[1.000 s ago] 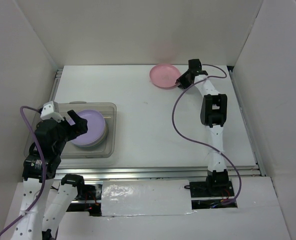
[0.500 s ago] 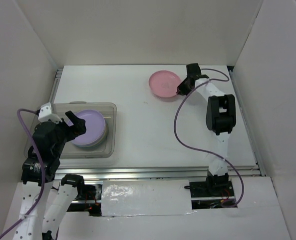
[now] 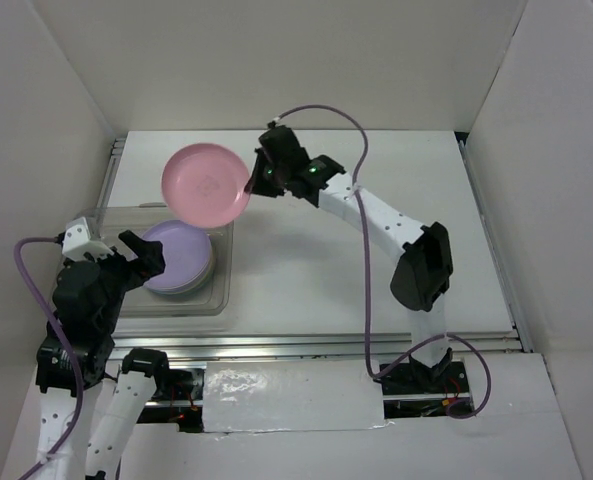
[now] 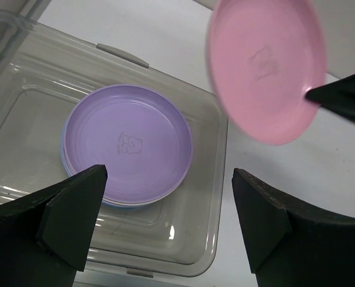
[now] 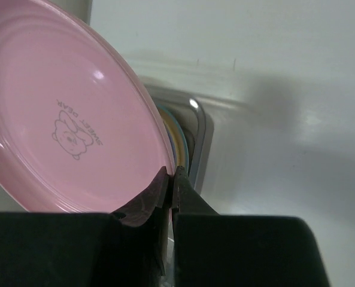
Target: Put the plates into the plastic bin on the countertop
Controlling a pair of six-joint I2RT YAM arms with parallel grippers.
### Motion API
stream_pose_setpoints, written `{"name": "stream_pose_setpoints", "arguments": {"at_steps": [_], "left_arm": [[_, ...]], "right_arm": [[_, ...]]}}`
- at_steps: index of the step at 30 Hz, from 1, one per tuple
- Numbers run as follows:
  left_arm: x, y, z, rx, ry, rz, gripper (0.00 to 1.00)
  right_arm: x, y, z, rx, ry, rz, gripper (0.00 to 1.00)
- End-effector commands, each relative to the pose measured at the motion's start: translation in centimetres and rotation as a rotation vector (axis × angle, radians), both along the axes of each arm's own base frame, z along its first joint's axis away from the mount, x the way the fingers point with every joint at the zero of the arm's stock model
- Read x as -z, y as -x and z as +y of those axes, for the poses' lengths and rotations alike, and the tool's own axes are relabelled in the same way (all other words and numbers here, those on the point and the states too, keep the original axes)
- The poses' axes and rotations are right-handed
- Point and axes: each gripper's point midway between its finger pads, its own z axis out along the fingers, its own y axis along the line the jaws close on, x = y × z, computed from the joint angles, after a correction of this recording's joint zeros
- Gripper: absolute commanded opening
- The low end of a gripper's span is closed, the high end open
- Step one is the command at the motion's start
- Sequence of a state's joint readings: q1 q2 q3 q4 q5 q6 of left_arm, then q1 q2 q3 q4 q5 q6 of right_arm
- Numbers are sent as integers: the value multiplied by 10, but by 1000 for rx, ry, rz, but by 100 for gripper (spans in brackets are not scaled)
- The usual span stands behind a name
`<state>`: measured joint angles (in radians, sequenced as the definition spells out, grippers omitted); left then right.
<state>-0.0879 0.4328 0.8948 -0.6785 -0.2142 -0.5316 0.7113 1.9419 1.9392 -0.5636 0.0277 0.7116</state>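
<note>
Hovering at the lower left of the top view, the left hand (image 3: 141, 250) stands released, fingers spread wide and holding nothing, over the near side of the plastic bin (image 3: 224, 292). The bin sits on the left part of the desk (image 3: 306, 260). Inside it lies a purple plate (image 3: 176, 255), flat and face up, with the rims of other plates (image 5: 180, 140) showing beneath it in the right wrist view. Just up and right of that stack in the frame, the pink plate (image 3: 206, 185) hangs off the desk, tilted, overlapping the bin's far right corner in the picture. The right hand (image 3: 254, 185) is clenched on the plate's right rim, its two fingers pinching the thin edge; the plate's face reaches away to the left of the grip. So the bin's open middle lies down and left of the held plate. By my reading, the right hand carries the coming move: bring the plate over the purple one and level it. The left hand, though nearer the bin, crowds its near edge.
</note>
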Motion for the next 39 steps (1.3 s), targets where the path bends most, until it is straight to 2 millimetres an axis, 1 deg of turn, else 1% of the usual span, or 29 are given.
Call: {"name": "stream_pose_setpoints", "arguments": {"at_steps": [1,2,4,5,8,9,10,11,12,13,17,18,22,24,25,26,27,28,29,30,31,32,34,35,36,37,38,39], "left_arm": [[-21,7,9,-56,19,-90,99],[-25,12,13,-77,25,-114,99],[-27,15,14,-84,30,-138,99],[-30,19,14,-86,35,-156,99],[-30,19,13,-78,34,-161,99],[-30,18,13,-79,32,-154,99],[-27,15,13,-80,29,-138,99],[-27,15,13,-81,30,-130,99],[-26,14,14,-87,28,-124,99],[-25,14,14,-88,27,-118,99],[-27,15,12,-71,30,-135,99],[-27,15,11,-70,30,-137,99],[-25,14,11,-68,28,-128,99],[-25,12,10,-62,27,-121,99],[-24,12,10,-60,26,-121,99],[-26,12,9,-57,27,-127,99],[-26,13,9,-56,26,-127,99],[-25,13,10,-58,25,-127,99],[-25,13,10,-58,25,-127,99],[-26,14,10,-61,27,-130,99],[-27,14,11,-66,27,-130,99],[-27,14,11,-69,27,-132,99],[-27,16,13,-77,23,-134,99],[-28,17,14,-84,25,-137,99],[-28,18,15,-90,26,-139,99],[-29,19,16,-93,25,-144,99],[-29,19,17,-98,20,-143,99],[-27,18,18,-103,16,-134,99]], "right_arm": [[40,15,24,-28,58,78,0],[43,28,39,-57,52,84,0],[48,35,59,-83,40,96,0],[50,47,72,-111,42,99,0],[55,60,94,-147,46,104,0],[58,69,103,-165,44,111,0],[62,71,110,-174,46,116,0],[63,71,113,-175,46,118,0],[75,74,116,-180,70,140,0],[68,72,119,-179,55,133,0],[76,71,125,-174,55,144,0],[81,70,127,-175,55,154,0],[84,69,129,-173,45,165,1],[86,69,131,-177,39,169,11],[86,70,132,-182,38,169,21],[87,70,133,-185,41,170,46],[84,72,135,-190,35,166,53],[77,74,137,-199,23,149,64],[78,75,136,-201,23,149,88],[74,78,136,-207,16,138,99],[68,79,136,-215,3,118,100],[57,81,131,-213,-25,96,100],[44,84,120,-208,-45,76,100],[29,84,101,-181,-50,51,100],[21,86,87,-158,-44,31,100],[-18,91,66,-136,-80,-36,100],[0,96,46,-102,-24,-23,100],[-7,91,19,-6,24,-75,100]]}}
